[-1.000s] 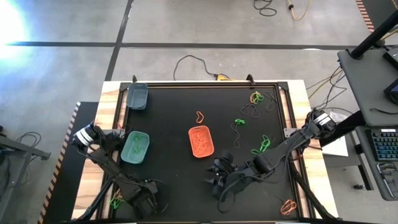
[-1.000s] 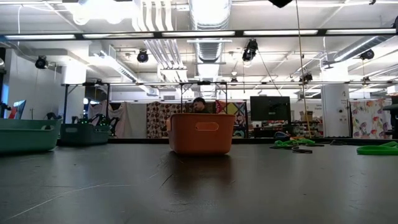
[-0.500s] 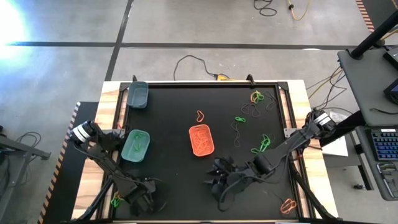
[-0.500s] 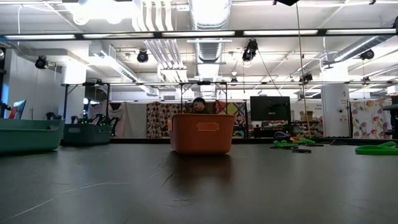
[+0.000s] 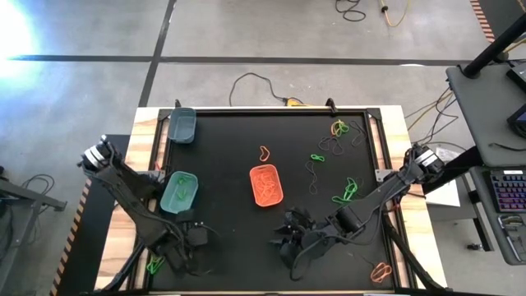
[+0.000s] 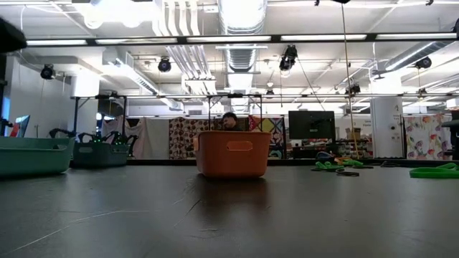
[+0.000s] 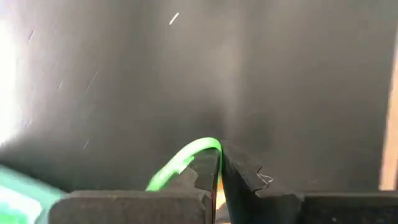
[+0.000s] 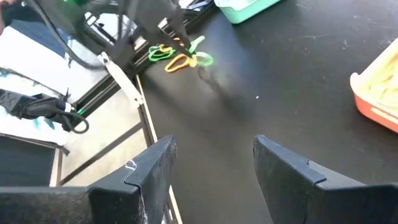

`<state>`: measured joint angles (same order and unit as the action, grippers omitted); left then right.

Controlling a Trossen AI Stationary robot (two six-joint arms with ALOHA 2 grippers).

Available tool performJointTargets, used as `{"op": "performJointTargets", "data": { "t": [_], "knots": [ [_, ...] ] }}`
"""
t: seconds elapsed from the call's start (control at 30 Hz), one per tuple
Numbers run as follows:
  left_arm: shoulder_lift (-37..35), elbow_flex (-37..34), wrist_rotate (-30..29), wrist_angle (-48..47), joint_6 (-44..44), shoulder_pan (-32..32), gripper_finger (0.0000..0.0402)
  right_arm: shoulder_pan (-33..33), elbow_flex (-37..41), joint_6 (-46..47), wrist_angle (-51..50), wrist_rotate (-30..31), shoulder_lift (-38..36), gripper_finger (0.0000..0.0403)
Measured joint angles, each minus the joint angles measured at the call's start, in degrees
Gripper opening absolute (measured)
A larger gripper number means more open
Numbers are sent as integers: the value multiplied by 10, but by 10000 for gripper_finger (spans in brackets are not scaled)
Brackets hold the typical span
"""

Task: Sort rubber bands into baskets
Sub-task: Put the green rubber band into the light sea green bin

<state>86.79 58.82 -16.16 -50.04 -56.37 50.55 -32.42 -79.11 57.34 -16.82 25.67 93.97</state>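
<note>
High view: the left gripper [image 5: 182, 256] sits low at the table's near-left corner beside a green rubber band [image 5: 153, 265], below the light teal basket [image 5: 179, 194]. The right gripper [image 5: 289, 240] hovers near the orange basket [image 5: 265, 186]; the dark grey-teal basket [image 5: 182, 127] stands at the far left.

Left wrist view: fingers [image 7: 205, 171] pressed together, pinching the green band.

Right wrist view: fingers [image 8: 152, 165] spread, holding nothing.

Grey concrete floor [image 5: 246, 33] with dark seam lines; cable [image 5: 255, 82] trailing on it. Ceiling ducts [image 6: 240, 14], strip lights [image 6: 323, 37], monitor [image 6: 310, 124] in hall beyond worktop [image 5: 222, 140].
</note>
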Motion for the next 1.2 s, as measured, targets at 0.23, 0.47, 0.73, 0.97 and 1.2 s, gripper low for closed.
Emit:
{"op": "performJointTargets", "data": {
  "t": [0.23, 0.47, 0.73, 0.97, 1.2],
  "knots": [
    [-24, -24, -64, 176, 128, -14, 0, 1, 0, 2, 1, 4, 0, 205],
    [-17, -28, -85, 241, 174, -37, 0, -5, 0, 2, 14, 14, 0, 205],
    [-17, -98, -88, 233, -6, -45, 0, -25, 1, -6, 13, 95, 14, 205],
    [-17, -151, -20, 236, -52, -169, 2, -28, 1, 11, 14, 101, 72, 205],
    [-22, -182, 21, 258, 6, -293, 63, -28, 1, -10, 18, 46, 91, 205]
  ]
}}
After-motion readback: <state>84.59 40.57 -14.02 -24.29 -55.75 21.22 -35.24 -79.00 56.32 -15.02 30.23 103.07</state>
